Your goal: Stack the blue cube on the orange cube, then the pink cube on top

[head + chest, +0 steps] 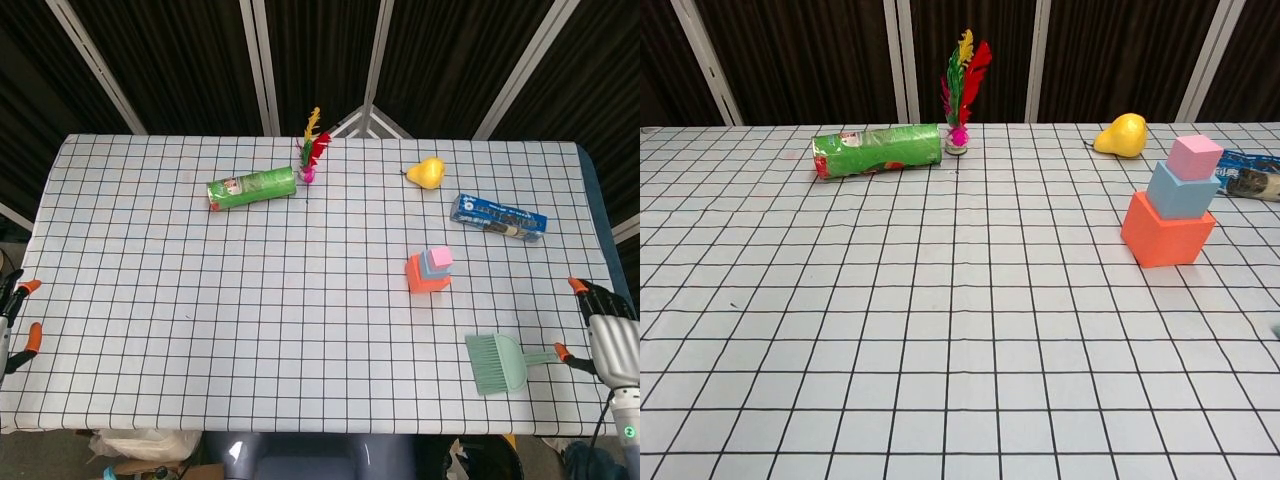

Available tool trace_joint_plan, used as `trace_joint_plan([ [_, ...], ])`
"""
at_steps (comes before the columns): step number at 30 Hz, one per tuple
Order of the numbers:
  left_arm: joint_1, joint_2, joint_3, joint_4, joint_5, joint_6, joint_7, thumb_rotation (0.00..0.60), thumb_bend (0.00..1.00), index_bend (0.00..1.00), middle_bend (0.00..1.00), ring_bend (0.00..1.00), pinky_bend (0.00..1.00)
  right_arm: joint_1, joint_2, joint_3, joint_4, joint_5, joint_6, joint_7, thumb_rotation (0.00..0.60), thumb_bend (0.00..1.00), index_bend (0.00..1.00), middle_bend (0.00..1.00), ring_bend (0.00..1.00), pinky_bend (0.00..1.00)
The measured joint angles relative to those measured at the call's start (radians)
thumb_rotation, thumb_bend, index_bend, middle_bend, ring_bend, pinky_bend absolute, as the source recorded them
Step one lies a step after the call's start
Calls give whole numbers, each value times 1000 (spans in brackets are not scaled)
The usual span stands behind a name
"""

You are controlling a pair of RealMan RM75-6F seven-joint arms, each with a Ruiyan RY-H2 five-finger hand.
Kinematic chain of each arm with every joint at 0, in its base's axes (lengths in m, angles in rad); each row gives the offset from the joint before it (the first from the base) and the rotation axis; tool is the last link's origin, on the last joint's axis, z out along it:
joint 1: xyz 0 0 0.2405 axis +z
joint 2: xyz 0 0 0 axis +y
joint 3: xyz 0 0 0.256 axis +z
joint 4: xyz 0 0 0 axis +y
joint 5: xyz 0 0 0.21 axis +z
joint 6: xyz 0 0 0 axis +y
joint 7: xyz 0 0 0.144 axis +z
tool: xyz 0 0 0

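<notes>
The pink cube (pixel 1194 156) sits on the blue cube (pixel 1181 190), which sits on the orange cube (pixel 1167 229), at about four o'clock from the worktop (pixel 250 300) centre; the stack looks finished. The right robot hand (pixel 610 335), at the four o'clock edge, and the left robot hand (pixel 12 318), at eight o'clock, hold nothing, fingers spread.

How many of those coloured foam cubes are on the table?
3, all in one stack right of the table's centre: the big orange foam cube at the bottom, the blue foam cube on it, the small pink foam cube on top.
</notes>
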Motion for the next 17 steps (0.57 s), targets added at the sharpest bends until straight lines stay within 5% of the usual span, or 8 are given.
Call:
trace_joint_plan([
  [7, 3, 13, 7, 10, 16, 1, -37, 600, 543, 182, 59, 0, 0, -102, -222, -2, 222, -114, 235, -108, 600, 305, 0, 96, 88, 87],
  [17, 6, 17, 10, 17, 28, 9, -50, 600, 543, 182, 60, 0, 0, -105, -258, -9, 264, -223, 220, -149, 600, 305, 0, 96, 88, 86],
])
